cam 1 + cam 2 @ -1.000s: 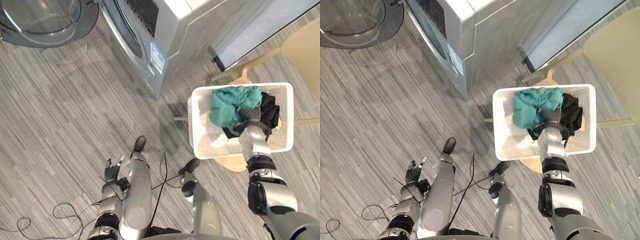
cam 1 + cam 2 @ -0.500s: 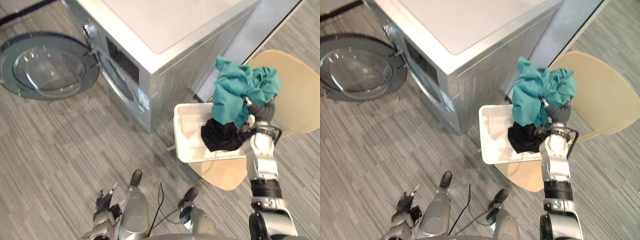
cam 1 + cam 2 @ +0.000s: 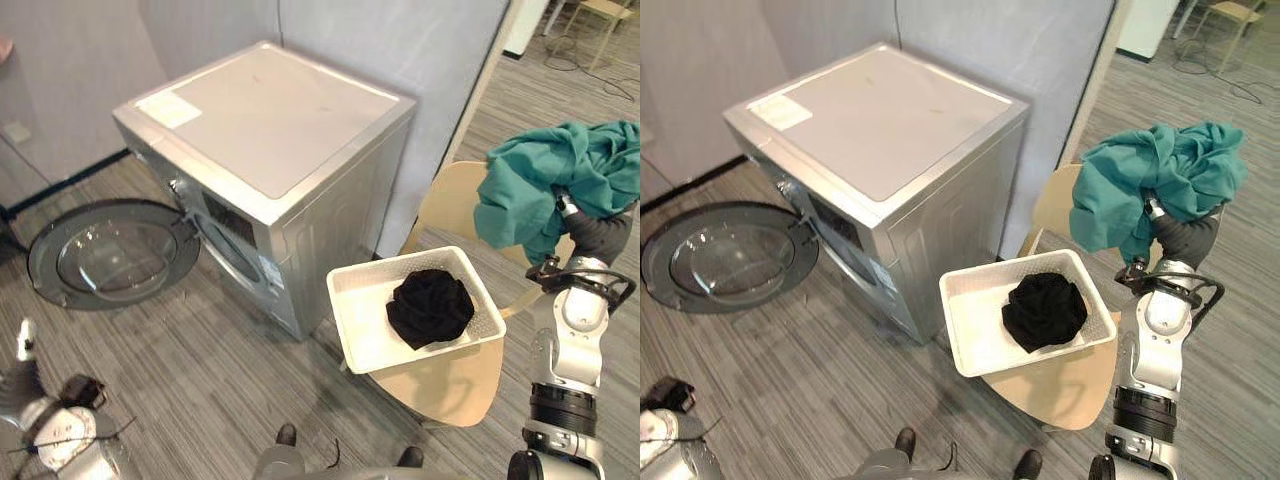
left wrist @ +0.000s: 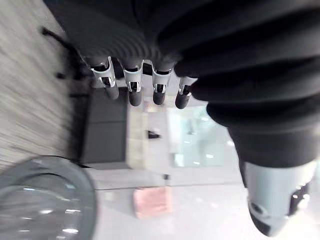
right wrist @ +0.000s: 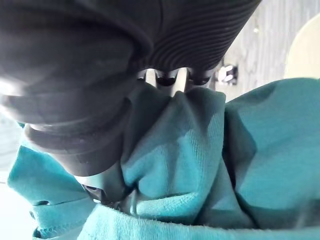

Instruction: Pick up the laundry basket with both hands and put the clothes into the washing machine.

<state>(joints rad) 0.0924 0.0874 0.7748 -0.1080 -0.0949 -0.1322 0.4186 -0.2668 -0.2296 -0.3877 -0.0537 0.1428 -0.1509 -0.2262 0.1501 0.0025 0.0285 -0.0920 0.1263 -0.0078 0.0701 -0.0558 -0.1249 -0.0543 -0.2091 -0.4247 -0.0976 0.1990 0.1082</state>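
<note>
Right hand [image 3: 1187,240] clamped on teal garment [image 3: 1150,185], upper right | left hand [image 4: 134,90] empty, fingers relaxed | white laundry basket [image 3: 975,320] on chair [image 3: 1060,385], centre-right, holds black garment [image 3: 1043,308] | washing machine [image 3: 880,130] door [image 3: 725,255] open, left | cloth likely light, limp: grip bunched folds | count: two garments, one basket

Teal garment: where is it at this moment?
The teal garment is bunched in the right hand, held high on the robot's right, above the beige chair and right of the white basket holding a black garment.
</note>
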